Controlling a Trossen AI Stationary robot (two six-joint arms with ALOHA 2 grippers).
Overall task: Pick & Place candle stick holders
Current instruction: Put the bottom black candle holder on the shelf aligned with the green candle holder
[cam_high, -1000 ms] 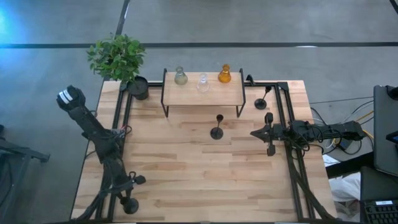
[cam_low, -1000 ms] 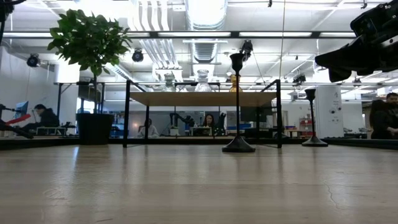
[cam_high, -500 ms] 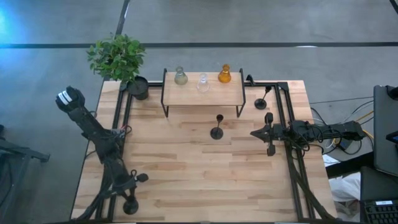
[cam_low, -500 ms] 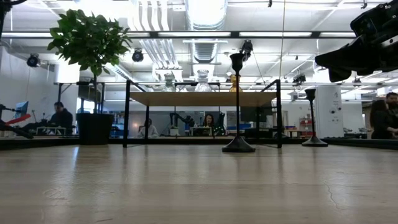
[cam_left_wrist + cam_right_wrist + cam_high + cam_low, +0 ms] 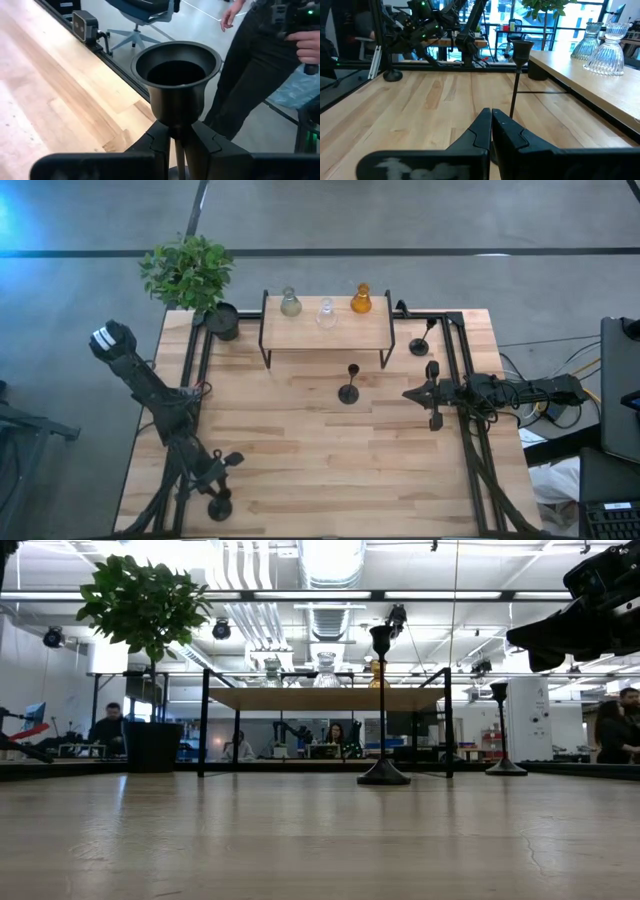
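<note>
One black holder [image 5: 176, 85] pinched in the left end effector [image 5: 218, 480] near the table's [image 5: 330, 470] front-left edge.

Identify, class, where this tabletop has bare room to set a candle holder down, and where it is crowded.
Bare wood spans the table's near half, between the left gripper, shut on a black holder, and the right rail. The back is crowded: shelf with three glass holders, plant pot, another black holder before it, one more at its right end.
</note>
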